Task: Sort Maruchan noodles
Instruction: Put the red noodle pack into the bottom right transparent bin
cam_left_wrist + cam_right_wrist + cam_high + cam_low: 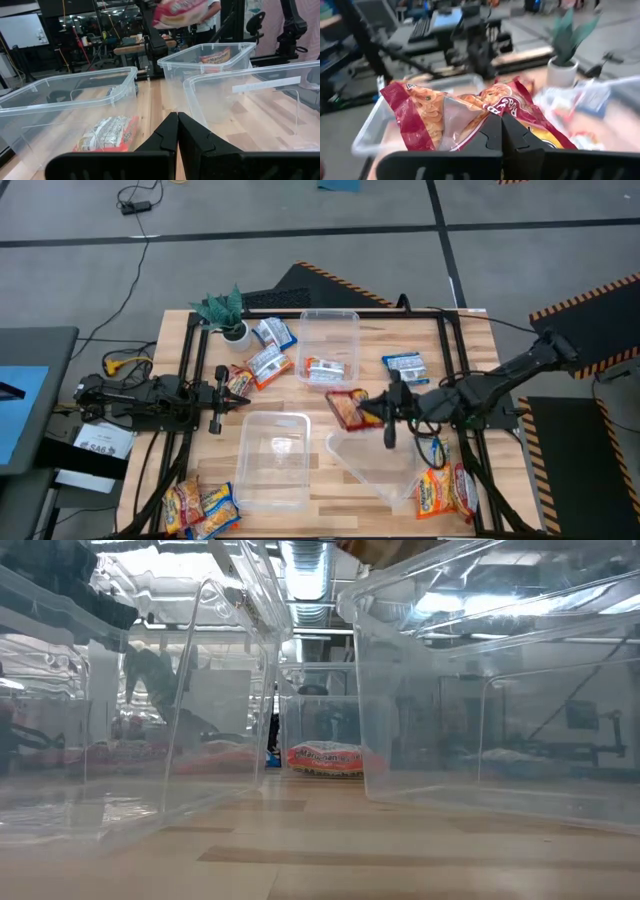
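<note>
Nearest, at seven and five o'clock, orange packets (200, 508) lie loose. Centre table, right gripper (385, 412) is clamped on a red packet (347, 409), likely light, crinkly and slippery; pinch an edge seam. Left gripper (222, 395), nine o'clock, pressed together, holding nothing. Far bin (329, 322) holds one packet (325, 370).

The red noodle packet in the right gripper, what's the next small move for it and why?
Probably carry it over a bin and let go. The right gripper is shut on the red packet, holding it above the table between the clear bins, not yet over any of them. The left gripper waits shut at the table's left edge.
</note>
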Controlling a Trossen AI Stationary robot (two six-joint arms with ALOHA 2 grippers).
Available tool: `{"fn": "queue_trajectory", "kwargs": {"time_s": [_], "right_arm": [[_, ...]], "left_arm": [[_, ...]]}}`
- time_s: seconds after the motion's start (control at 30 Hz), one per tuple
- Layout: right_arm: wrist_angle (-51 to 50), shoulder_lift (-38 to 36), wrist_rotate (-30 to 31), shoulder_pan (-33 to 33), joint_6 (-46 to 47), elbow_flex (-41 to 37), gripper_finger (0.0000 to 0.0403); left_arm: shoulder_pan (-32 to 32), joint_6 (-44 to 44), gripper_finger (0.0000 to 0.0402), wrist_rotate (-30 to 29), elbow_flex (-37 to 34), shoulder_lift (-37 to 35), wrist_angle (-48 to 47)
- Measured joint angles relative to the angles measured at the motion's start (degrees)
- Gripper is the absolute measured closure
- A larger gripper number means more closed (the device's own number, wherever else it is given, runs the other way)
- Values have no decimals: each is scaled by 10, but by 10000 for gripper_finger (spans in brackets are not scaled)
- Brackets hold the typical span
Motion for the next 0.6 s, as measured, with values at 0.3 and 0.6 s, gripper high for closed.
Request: {"fn": "queue_trajectory", "kwargs": {"time_s": [0.3,0.6], "right_arm": [[-114,0,-25,50,90,4,396],[-112,0,-60,74,104,4,390]], "left_arm": [[0,0,401,0,0,0,0],[0,0,402,0,0,0,0]]}}
